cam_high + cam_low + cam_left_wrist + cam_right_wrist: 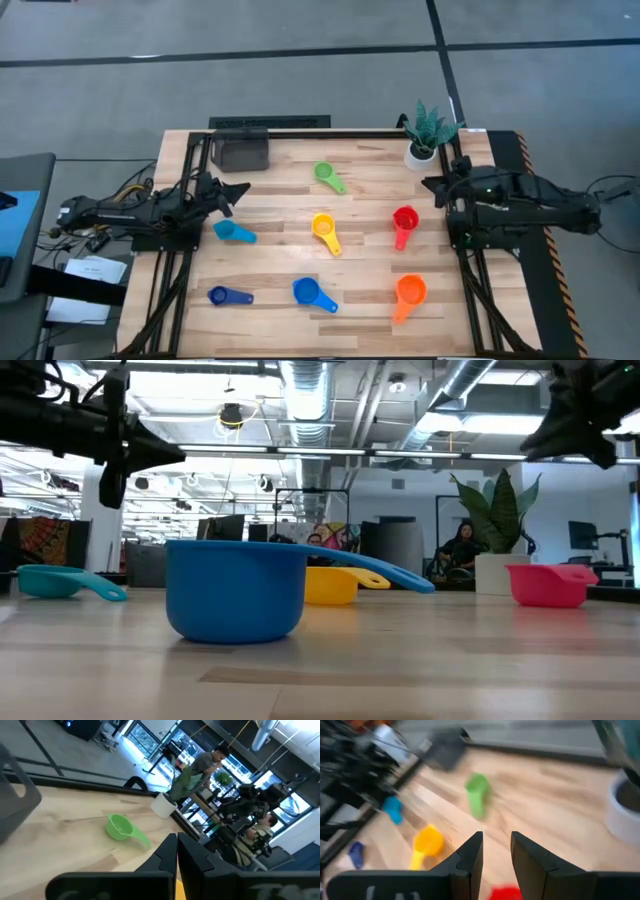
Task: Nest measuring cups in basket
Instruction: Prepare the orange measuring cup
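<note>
Seven measuring cups lie apart on the wooden table, each resting on its base: green, yellow, red, orange, light blue, blue and dark blue. The dark grey basket stands at the far left. My left gripper hovers shut at the table's left edge, just beyond the light blue cup. My right gripper hangs open above the right edge, beyond the red cup, with nothing between its fingers.
A white pot with a green plant stands at the far right corner. Black frame rails run along the table's sides. People sit in the room beyond the table. Bare wood shows between the cups.
</note>
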Robot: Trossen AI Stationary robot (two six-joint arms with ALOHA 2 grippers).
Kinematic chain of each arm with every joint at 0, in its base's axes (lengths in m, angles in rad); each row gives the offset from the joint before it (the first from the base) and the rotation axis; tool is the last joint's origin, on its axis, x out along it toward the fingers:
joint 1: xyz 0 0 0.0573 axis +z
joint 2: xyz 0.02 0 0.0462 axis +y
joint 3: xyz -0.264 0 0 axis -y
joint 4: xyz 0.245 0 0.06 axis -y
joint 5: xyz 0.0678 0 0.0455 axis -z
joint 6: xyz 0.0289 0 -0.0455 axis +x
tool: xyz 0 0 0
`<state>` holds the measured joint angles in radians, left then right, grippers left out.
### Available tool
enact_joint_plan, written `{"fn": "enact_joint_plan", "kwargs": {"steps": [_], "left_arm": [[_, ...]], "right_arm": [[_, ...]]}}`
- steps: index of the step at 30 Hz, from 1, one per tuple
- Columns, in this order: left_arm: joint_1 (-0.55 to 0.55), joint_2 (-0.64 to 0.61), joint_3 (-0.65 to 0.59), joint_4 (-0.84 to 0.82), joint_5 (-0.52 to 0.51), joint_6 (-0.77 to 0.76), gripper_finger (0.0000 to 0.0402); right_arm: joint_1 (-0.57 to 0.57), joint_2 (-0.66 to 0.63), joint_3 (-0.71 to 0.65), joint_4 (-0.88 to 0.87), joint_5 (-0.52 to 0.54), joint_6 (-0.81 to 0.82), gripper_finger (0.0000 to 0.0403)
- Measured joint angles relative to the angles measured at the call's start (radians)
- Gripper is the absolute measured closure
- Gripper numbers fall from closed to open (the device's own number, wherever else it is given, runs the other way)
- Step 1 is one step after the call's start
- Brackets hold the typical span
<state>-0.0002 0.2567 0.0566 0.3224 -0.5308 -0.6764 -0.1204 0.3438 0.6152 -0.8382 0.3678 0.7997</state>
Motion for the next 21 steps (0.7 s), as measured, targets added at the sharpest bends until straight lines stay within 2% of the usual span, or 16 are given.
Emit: {"fn": "enact_joint_plan", "kwargs": {"steps": [4,10,15,21], "left_arm": [[0.0,0.106,0.0,0.104,0.02,0.034,0.0401],[0.0,0.227,0.002,0.24,0.097,0.073,0.0401],[0.0,0.314,0.015,0.295,0.104,0.101,0.0401],[0.0,0.407,0.099,0.293,0.133,0.208,0.0399]], "right_arm": [[0.0,0.041,0.013,-0.142,-0.009,0.098,0.0278],[0.0,0.098,0.014,-0.239,-0.086,0.203,0.0278],[0.0,0.182,0.014,-0.265,-0.214,0.251,0.0278],[0.014,0.295,0.014,-0.247,-0.373,0.251,0.0266]]}}
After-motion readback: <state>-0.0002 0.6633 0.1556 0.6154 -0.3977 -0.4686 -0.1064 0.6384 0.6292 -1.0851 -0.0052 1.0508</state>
